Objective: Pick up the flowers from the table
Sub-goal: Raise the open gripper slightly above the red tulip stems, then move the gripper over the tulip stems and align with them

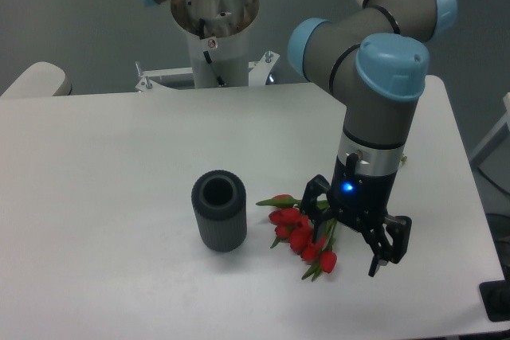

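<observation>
One robot arm hangs over a bunch of red tulips on a white table (103,165), its gripper (351,236) angled down at the near right part of the tabletop. The flowers (301,236) lie flat on the surface, blooms spread toward the left and near side, with green leaves and stems running up and to the right until they disappear behind the gripper body. Both black fingers stand spread apart, released and holding nothing: one finger (314,195) sits on the far left side of the bunch, the other hangs near and to the right, and the stem end seems to fall between them. A blue light glows on the wrist above.

Just left of the flowers stands a dark grey ribbed cylinder (218,211), upright, its open top showing; it is close to the blooms but apart from them.

The step in hand appears to be the approach to the grasp. To do it well, the fingers likely need to straddle the bundled stems rather than the soft heads, sink until the tips are nearly on the tabletop, and close gently enough that the stems gather instead of slipping out sideways. The tips do not touch the table yet. A straight upward lift afterwards would keep the bunch clear of the cylinder.
</observation>
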Robot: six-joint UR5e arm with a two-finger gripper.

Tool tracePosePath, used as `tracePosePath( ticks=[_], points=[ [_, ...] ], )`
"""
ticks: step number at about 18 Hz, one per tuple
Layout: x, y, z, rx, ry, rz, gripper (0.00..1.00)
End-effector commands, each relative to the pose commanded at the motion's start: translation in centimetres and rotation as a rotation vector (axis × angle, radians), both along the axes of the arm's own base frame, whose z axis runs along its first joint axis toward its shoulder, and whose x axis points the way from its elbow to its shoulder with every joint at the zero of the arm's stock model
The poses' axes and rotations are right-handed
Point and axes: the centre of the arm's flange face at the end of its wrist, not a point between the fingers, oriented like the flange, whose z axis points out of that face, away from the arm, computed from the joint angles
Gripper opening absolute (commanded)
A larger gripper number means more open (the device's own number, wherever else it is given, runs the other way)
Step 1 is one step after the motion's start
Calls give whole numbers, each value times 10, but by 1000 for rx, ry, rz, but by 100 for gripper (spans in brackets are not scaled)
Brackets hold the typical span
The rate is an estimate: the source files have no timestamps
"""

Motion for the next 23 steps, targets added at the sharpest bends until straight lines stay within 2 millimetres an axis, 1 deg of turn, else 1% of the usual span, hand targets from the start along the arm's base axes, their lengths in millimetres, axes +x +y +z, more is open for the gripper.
tracePosePath(
  ticks=[2,9,11,15,18,21,23],
  points=[
    [2,1,-4,-1,-1,-3,99],
    [4,-5,-14,-40,12,13,100],
    [8,-9,-27,-83,10,23,99],
    [9,-26,-46,-239,70,77,99],
    [15,-35,-58,-291,66,97,99],
    [24,-49,-89,-378,52,110,100],
    [27,-55,-103,-413,44,113,100]
  ],
)
